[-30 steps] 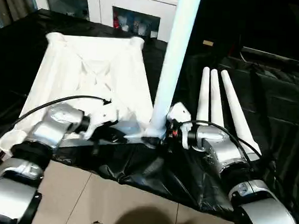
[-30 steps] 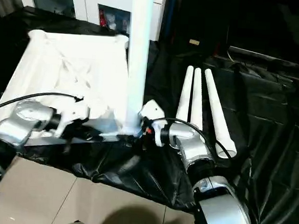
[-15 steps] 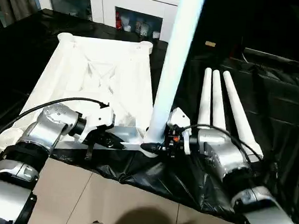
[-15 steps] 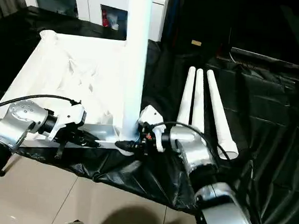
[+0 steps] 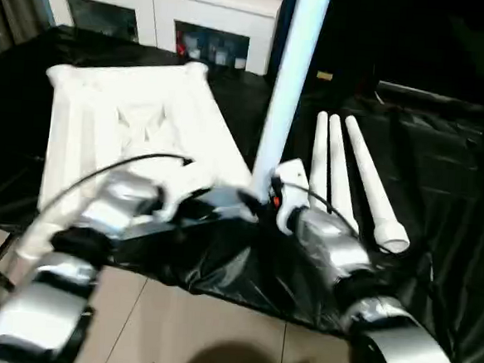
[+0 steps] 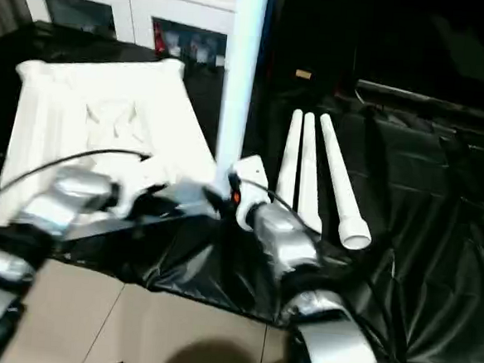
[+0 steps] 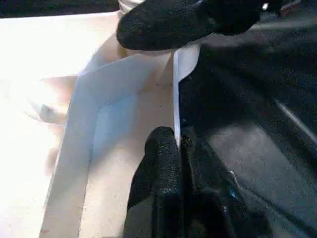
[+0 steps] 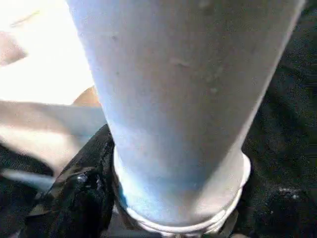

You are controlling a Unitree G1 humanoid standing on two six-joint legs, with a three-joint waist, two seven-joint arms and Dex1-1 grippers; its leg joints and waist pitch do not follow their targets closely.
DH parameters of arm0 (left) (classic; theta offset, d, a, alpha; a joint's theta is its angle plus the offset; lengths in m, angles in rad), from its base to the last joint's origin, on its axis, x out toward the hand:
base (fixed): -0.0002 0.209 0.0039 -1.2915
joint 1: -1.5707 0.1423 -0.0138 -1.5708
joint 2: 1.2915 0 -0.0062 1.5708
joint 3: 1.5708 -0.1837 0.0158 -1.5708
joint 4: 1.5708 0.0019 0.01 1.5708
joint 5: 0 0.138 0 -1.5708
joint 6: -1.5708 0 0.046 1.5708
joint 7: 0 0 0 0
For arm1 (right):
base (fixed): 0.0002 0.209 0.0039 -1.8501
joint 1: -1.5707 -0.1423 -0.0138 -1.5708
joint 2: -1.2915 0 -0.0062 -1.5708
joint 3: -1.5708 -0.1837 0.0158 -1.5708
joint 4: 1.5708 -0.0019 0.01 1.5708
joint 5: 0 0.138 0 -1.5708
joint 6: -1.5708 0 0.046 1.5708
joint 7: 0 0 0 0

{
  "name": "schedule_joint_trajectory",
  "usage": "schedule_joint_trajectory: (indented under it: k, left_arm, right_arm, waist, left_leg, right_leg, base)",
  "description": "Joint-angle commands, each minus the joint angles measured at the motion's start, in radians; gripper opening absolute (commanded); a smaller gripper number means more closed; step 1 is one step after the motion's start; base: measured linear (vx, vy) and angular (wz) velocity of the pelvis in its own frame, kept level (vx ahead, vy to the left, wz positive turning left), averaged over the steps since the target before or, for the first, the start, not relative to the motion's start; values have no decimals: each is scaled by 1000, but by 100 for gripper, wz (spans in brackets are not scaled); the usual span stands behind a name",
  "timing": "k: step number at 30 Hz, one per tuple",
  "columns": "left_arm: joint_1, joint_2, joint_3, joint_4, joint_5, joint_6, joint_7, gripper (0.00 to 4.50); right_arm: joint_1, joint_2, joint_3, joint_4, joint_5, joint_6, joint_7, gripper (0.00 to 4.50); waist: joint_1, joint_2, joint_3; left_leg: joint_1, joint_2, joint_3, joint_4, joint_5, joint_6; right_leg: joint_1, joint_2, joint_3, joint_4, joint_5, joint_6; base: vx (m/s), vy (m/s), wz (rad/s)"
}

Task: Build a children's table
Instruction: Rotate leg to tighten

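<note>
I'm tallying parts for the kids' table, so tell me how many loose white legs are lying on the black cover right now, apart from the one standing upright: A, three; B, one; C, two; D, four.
A: three loose legs lie side by side on the black cover, to the right of the upright leg standing at the tabletop's near corner.

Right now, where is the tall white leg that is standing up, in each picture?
Left eye view: the standing leg rises just right of centre, from the tabletop's near right corner.
Right eye view: the same leg, just left of centre, left of the three loose legs.
Left wrist view: its base sits at the far corner, behind a black finger.
Right wrist view: very close, seated in the round corner socket.
Shared landmark: that corner socket.
</note>
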Motion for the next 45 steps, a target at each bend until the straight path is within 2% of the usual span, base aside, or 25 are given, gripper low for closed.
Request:
schedule_joint_trajectory:
  k: [1,3,5,8,10,11,13,16,18,19,21,24,25,27,34,38,45]
  left_arm:
    - [-27,-87,-36,-6,0,0,24,0]
    - [-28,-92,-35,-4,3,-1,32,0]
    - [-29,-97,-33,0,7,-8,46,0]
    - [-26,-91,-30,5,5,-28,45,0]
    - [-22,-85,-29,4,1,-40,38,0]
    - [-8,-69,-28,-9,-5,-58,13,0]
    - [4,-55,-29,-19,-12,-73,-17,0]
    - [24,-29,-25,-36,-33,-89,-81,0]
    - [36,-16,-20,-53,-55,-96,-128,0]
    - [49,2,-15,-76,-79,-92,-183,0]
    - [55,11,-13,-84,-88,-94,-205,0]
    - [70,46,-12,-104,-114,-93,-299,0]
    - [70,46,-12,-104,-114,-93,-299,0]
    - [79,81,-18,-112,-123,-99,-368,0]
    - [84,120,-33,-115,-116,-113,-430,0]
    - [82,134,-34,-111,-110,-117,-455,0]
    - [82,128,-25,-108,-109,-104,-430,0]
  right_arm:
    - [-10,68,15,79,-3,14,-35,279]
    - [-15,71,15,85,-8,-2,-41,279]
    - [-21,78,10,93,-10,-22,-34,335]
    - [-30,78,-6,94,1,-42,-12,352]
    - [-35,73,-4,95,-3,-62,-4,381]
    - [-41,56,3,91,-4,-98,39,381]
    - [-41,39,15,82,-7,-117,84,381]
    - [-32,3,43,62,-22,-137,173,381]
    - [-23,-16,59,48,-28,-144,233,381]
    - [-5,-40,81,24,-31,-150,321,381]
    - [4,-52,91,12,-30,-154,364,381]
    - [40,-96,122,-42,-13,-158,551,381]
    - [40,-96,122,-42,-13,-158,551,381]
    - [66,-137,163,-90,-9,-147,688,381]
    - [77,-168,199,-122,-14,-136,794,334]
    - [93,-177,210,-152,-11,-107,851,292]
    - [113,-162,200,-170,0,-76,830,278]
  waist:
    - [-1,17,-50]
    - [1,16,-52]
    - [1,18,-54]
    - [3,17,-56]
    - [4,16,-55]
    - [4,18,-56]
    - [6,18,-58]
    - [5,19,-61]
    - [5,18,-63]
    - [8,17,-64]
    - [12,19,-63]
    - [16,19,-61]
    - [18,19,-61]
    - [21,20,-61]
    - [26,21,-60]
    - [30,19,-61]
    - [36,18,-63]
  left_leg:
    - [19,36,-26,-76,-342,-53]
    - [18,37,-24,-76,-330,-50]
    - [15,36,-24,-76,-317,-45]
    - [13,36,-21,-75,-296,-36]
    - [11,35,-20,-74,-282,-32]
    - [11,35,-20,-74,-284,-30]
    - [9,35,-20,-73,-275,-25]
    - [4,35,-18,-69,-231,-12]
    - [-1,34,-14,-65,-187,2]
    - [-2,34,-13,-63,-174,14]
    - [-2,38,-10,-62,-165,26]
    - [0,40,-9,-62,-182,28]
    - [0,40,-8,-61,-184,32]
    - [1,40,-8,-61,-191,35]
    - [5,42,-10,-64,-210,17]
    - [4,41,-9,-62,-190,22]
    - [5,41,-9,-61,-186,18]
  right_leg:
    - [19,-98,57,-98,-395,-147]
    - [19,-97,57,-95,-352,-154]
    - [23,-95,57,-90,-313,-160]
    - [26,-94,57,-85,-270,-172]
    - [28,-93,57,-84,-252,-175]
    - [28,-94,57,-86,-256,-174]
    - [31,-95,57,-84,-247,-174]
    - [36,-92,56,-74,-171,-191]
    - [38,-88,55,-64,-87,-213]
    - [43,-87,52,-60,-67,-219]
    - [41,-87,51,-57,-45,-226]
    - [40,-87,51,-59,-74,-229]
    - [40,-86,51,-59,-75,-229]
    - [39,-87,51,-61,-89,-227]
    - [34,-89,52,-64,-134,-229]
    - [36,-87,52,-60,-108,-227]
    - [35,-88,51,-59,-103,-227]
  base:
    - [0,0,0]
    - [0,0,0]
    - [0,0,0]
    - [0,0,0]
    - [0,0,0]
    - [0,0,0]
    - [0,0,0]
    - [0,0,0]
    - [0,0,0]
    - [0,0,0]
    - [0,0,0]
    - [0,0,0]
    - [0,0,0]
    - [0,0,0]
    - [0,0,0]
    - [0,0,0]
    - [0,0,0]
